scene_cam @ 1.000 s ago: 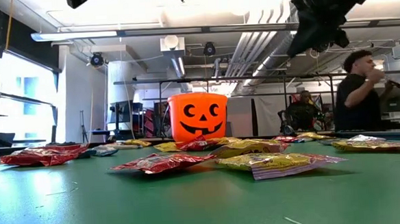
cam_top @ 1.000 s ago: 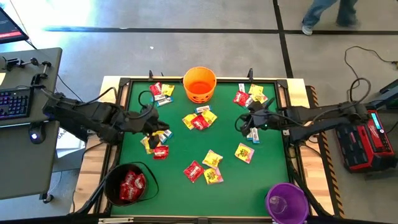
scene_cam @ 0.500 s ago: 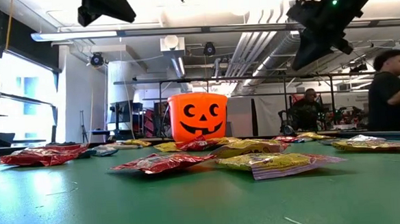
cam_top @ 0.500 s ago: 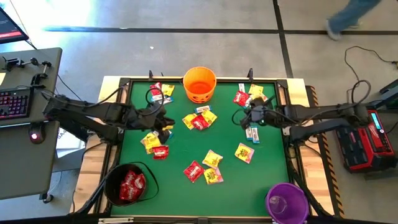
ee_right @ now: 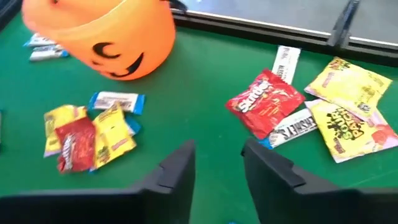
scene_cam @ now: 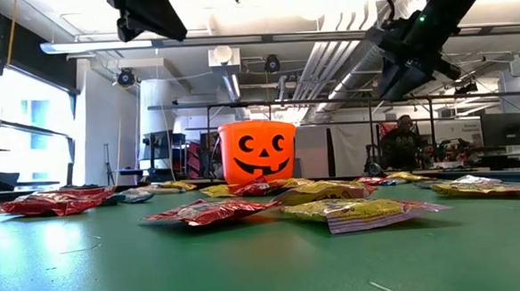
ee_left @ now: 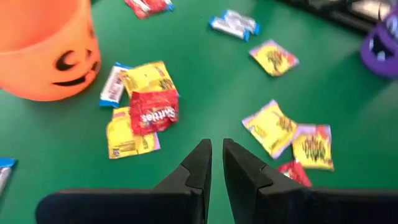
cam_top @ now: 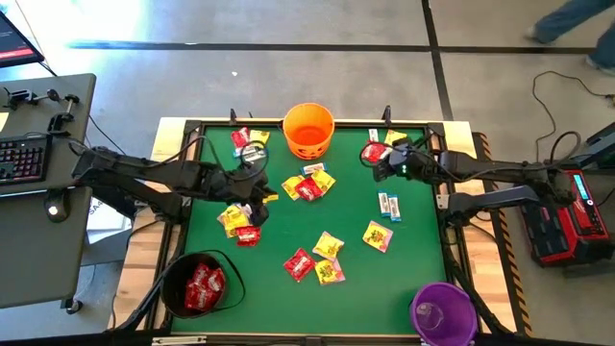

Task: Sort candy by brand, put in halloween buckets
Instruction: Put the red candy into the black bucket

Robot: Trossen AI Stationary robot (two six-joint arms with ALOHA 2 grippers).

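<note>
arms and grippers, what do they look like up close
Both arms are dark, near-black jointed tubes with black cables trailing along them. The left gripper has two matte black wedge-shaped fingers tapering to narrow tips. The right gripper has the same black angular fingers.

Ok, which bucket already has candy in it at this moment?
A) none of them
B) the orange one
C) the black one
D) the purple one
C: in the high view, red packets lie inside the black bucket, while the orange bucket and purple bucket show only bare insides.
</note>
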